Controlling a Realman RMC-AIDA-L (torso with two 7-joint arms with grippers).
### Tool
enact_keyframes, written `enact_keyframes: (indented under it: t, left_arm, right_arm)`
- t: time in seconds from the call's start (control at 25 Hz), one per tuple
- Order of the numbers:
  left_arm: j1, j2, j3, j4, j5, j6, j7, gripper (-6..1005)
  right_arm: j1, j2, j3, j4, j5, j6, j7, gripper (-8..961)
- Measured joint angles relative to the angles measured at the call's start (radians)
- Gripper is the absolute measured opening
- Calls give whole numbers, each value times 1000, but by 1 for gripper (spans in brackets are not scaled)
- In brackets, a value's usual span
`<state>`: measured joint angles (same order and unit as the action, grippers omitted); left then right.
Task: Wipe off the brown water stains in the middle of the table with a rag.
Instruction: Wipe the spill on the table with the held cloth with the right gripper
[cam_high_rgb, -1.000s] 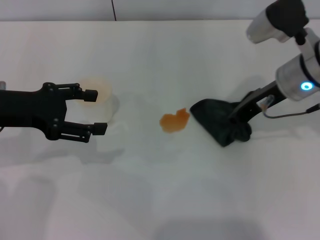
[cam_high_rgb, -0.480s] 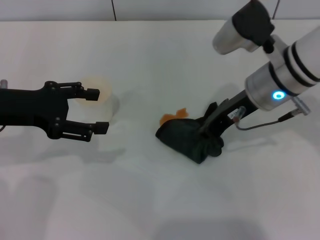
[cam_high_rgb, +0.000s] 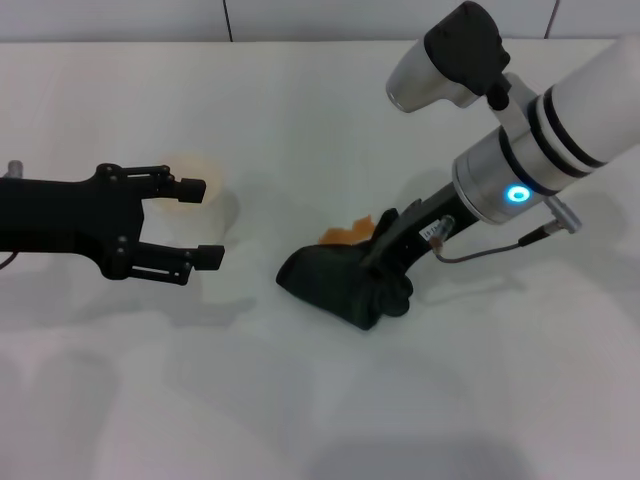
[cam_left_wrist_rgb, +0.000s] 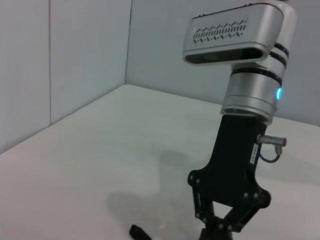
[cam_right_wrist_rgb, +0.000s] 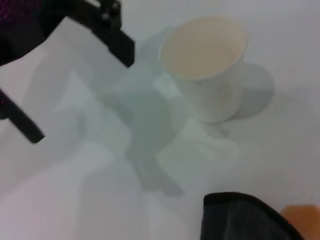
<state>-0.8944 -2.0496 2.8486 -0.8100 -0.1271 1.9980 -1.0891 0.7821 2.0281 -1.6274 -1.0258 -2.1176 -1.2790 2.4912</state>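
- Since the earlier frames the right gripper (cam_high_rgb: 385, 272) has been dragging the rag (cam_high_rgb: 338, 283) leftward across the table (cam_high_rgb: 320, 400), so the cloth is now covering most of the brown water stains (cam_high_rgb: 347, 233), which a second ago were lying fully exposed.
- The table is filling the head view as a glossy white surface, carrying everything else.
- The right arm is reaching down from the upper right, its gripper clamped on the rag and pressing the cloth onto the tabletop near the middle.
- The left gripper (cam_high_rgb: 204, 222) is hovering at the left side, well apart from the rag, its jaws standing apart with nothing between them.
- The rag is lying as a black lumpy wad, its far edge overlapping the stain.
- A pale cup (cam_high_rgb: 195, 181) is standing upright just beyond the left gripper's fingertips; whether the upper finger is touching its rim is hard to judge.
- Only a small orange sliver of the stain is peeking out behind the rag.
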Motion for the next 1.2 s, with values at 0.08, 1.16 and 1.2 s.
enact_keyframes:
  t: [0.08,1.16,1.2]
  left_arm:
    - [-2,0,0,0,0,0,0,892]
    - [5,-6,0,0,-22,-2,0,891]
    - [5,-7,0,0,-22,-2,0,891]
  right_arm:
    - [8,0,-7,19,5,24,2,57]
    - [38,-8,-29,144,-35,220,14,58]
    - [35,-8,-29,148,-36,231,13,58]
